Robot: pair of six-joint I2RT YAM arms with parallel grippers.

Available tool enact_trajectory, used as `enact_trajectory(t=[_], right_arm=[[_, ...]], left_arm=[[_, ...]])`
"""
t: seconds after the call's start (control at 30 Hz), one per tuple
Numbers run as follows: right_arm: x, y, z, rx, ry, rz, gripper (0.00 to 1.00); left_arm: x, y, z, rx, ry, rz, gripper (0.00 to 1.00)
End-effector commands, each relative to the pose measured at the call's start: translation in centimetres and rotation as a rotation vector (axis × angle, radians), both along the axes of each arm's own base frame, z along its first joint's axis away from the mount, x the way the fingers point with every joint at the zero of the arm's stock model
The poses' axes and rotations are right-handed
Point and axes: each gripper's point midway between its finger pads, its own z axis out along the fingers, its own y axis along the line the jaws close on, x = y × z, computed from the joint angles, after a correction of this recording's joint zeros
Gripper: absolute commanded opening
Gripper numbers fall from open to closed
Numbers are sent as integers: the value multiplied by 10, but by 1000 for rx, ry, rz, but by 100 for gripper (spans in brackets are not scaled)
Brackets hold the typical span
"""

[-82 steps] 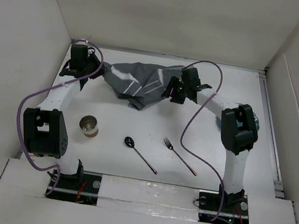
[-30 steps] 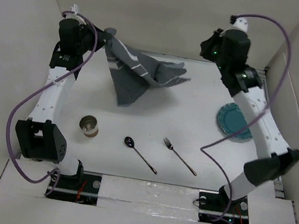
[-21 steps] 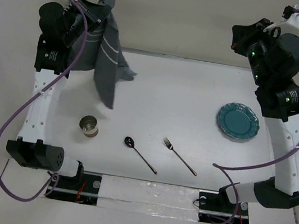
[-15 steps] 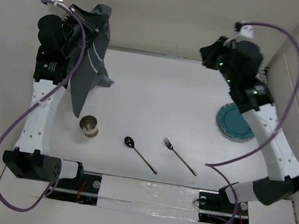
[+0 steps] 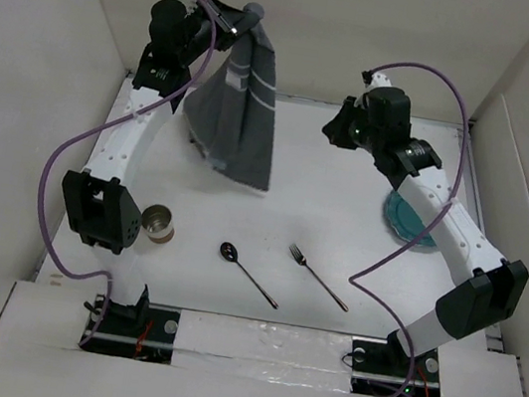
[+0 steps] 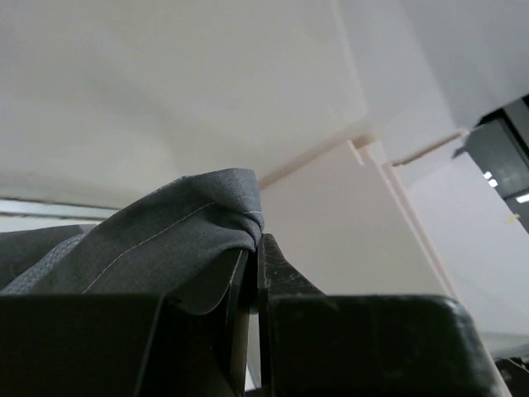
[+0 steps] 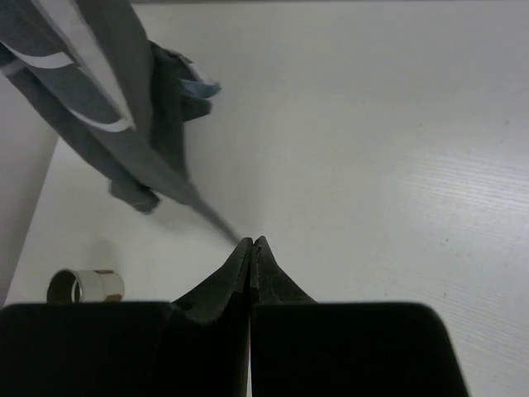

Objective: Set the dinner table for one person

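Observation:
My left gripper is raised high at the back left, shut on a corner of the dark grey placemat. The white-striped cloth hangs down from it over the white dinner table. In the left wrist view the cloth is pinched between the fingers. Right of the hanging cloth, my right gripper is shut with nothing in it. Its wrist view shows its tips pressed together above bare table, and the placemat to the upper left.
A teal plate lies at the right, partly under my right arm. A metal cup stands at the front left, also seen as a cup by the right wrist. A spoon and a fork lie near the front. White walls enclose the table.
The right gripper shut with nothing in it and both arms rose. The left arm then swung the hanging cloth from the far left toward the back centre. The right arm came partway back down.

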Motion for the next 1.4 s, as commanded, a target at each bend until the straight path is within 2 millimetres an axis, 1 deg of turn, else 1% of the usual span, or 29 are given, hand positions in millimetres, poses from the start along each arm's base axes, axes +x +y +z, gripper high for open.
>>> enact_trajectory(t=[0.0, 0.03, 0.07, 0.1, 0.13, 0.17, 0.2, 0.23, 0.27, 0.3, 0.33, 0.37, 0.4, 0.43, 0.47, 0.5, 0.57, 0.6, 0.63, 0.73, 0.93, 1.03, 1.07, 1.1, 1.17, 1.2, 1.27, 1.3, 1.37], right_arm=[[7, -14, 49, 31, -121, -13, 0], [11, -21, 51, 27, -126, -31, 0], [11, -21, 52, 26, -129, -29, 1], [14, -27, 51, 18, -124, -42, 2], [15, -28, 48, 9, -118, -48, 5], [18, -34, 44, -2, -111, -64, 8], [19, -36, 38, -16, -101, -75, 11], [22, -42, 32, -37, -94, -108, 17], [20, -47, 5, -67, -44, -127, 25], [20, -47, 5, -68, -43, -127, 25], [21, -53, -6, -71, -17, -153, 35], [22, -63, -17, -89, 2, -192, 40], [20, -68, -42, -115, 46, -211, 43], [18, -73, -55, -127, 68, -238, 50], [18, -78, -68, -135, 92, -255, 52], [14, -81, -92, -157, 129, -254, 55], [10, -86, -121, -171, 197, -278, 58], [9, -91, -142, -188, 246, -292, 59], [3, -93, -162, -198, 293, -302, 59], [-3, -102, -197, -206, 368, -356, 59], [-1, -113, -233, -225, 457, -430, 59], [11, -113, -232, -226, 453, -463, 59], [14, -118, -243, -239, 480, -484, 59], [20, -117, -240, -240, 484, -498, 59], [24, -125, -250, -252, 513, -541, 57], [27, -126, -248, -255, 518, -554, 57], [28, -129, -258, -255, 543, -575, 52], [30, -131, -256, -252, 552, -607, 48], [32, -131, -256, -249, 552, -613, 45]], left_arm=[[-67, 7, 120, -80, -320, -30, 0], [-67, 14, 119, -73, -334, -4, 0], [-76, 22, 123, -72, -349, 9, 0], [-69, 24, 97, -65, -297, 15, 0], [-71, 27, 86, -53, -288, 11, 0], [-82, 34, 85, -43, -299, 23, 0], [-74, 33, 39, -25, -209, 23, 0], [-75, 37, 20, -8, -192, 29, 0], [-85, 42, -41, 16, -90, 34, 0], [-85, 42, -41, 16, -89, 34, 0], [-87, 42, -65, 25, -44, 37, 0], [-96, 44, -77, 36, -34, 41, 0], [-98, 44, -125, 54, 57, 42, 0], [-101, 44, -145, 67, 88, 36, 0], [-105, 44, -162, 81, 117, 29, 0], [-111, 44, -198, 87, 192, 23, 0], [-119, 44, -224, 95, 235, 20, 0], [-125, 47, -248, 107, 283, 29, 0], [-127, 50, -259, 112, 306, 48, 0], [-135, 55, -279, 148, 343, 68, 0], [-140, 59, -288, 209, 364, 74, 0], [-143, 59, -293, 221, 374, 70, 0], [-144, 59, -297, 224, 383, 67, 0], [-145, 59, -298, 223, 389, 66, 0], [-147, 58, -301, 224, 397, 57, 0], [-147, 58, -302, 226, 399, 55, 0], [-146, 58, -301, 228, 396, 55, 0], [-146, 58, -302, 232, 399, 56, 0], [-145, 58, -303, 234, 403, 55, 0]])
